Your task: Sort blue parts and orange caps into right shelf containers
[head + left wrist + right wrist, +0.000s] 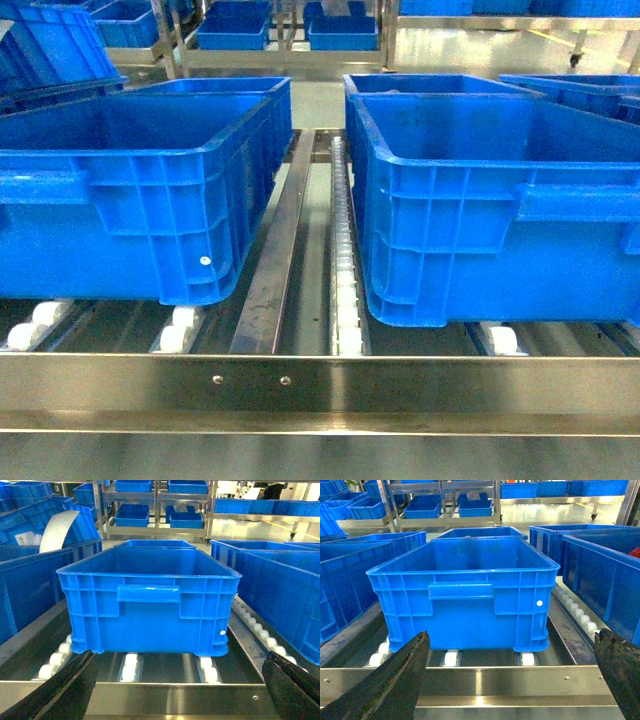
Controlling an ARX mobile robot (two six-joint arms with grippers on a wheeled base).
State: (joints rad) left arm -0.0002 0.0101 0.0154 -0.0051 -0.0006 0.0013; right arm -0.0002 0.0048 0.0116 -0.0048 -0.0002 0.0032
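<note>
From the head camera I am looking down at two large blue crates sitting side by side on a roller shelf. The left crate and the right crate are apart, with a steel rail and a strip of white rollers running near to far through the gap between them. Along the near edge runs a flat steel lip; both crates sit just behind it, their near walls close to it but not over it. More crates stand behind these two, touching or nearly so.

I see no arm in the head view. My left gripper shows only as two dark fingers at the bottom corners of its wrist view, spread wide with nothing between them, facing the handle bar of a crate. My right gripper is likewise spread wide and empty, its fingers low over the steel lip, in front of another crate's near wall.

The crate interiors I can see look bare. I cannot find any blue parts or orange caps in these views; a small red-orange patch at the far right rim is too small to identify.
</note>
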